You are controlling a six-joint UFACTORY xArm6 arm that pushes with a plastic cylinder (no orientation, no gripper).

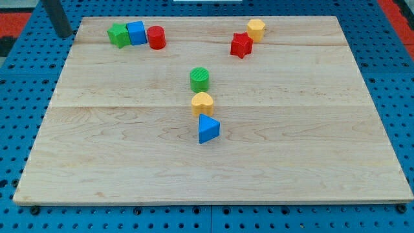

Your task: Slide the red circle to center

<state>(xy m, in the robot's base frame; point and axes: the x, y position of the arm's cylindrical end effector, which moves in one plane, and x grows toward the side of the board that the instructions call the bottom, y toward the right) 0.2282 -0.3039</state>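
Note:
The red circle (156, 37) stands near the view's top left of the wooden board (259, 168). It touches a blue cube (136, 32), which touches a green star-like block (118, 35) on its left; the three form a row. My tip (63, 34) is at the board's top left corner, left of this row and apart from it, about a block's width from the green block. Near the board's middle a green circle (200, 79), a yellow heart (202, 103) and a blue triangle (207, 129) form a column running down the view.
A red star (241, 45) and a yellow hexagon (256, 30) sit together at the view's top right of middle. A blue perforated table (19, 129) surrounds the board.

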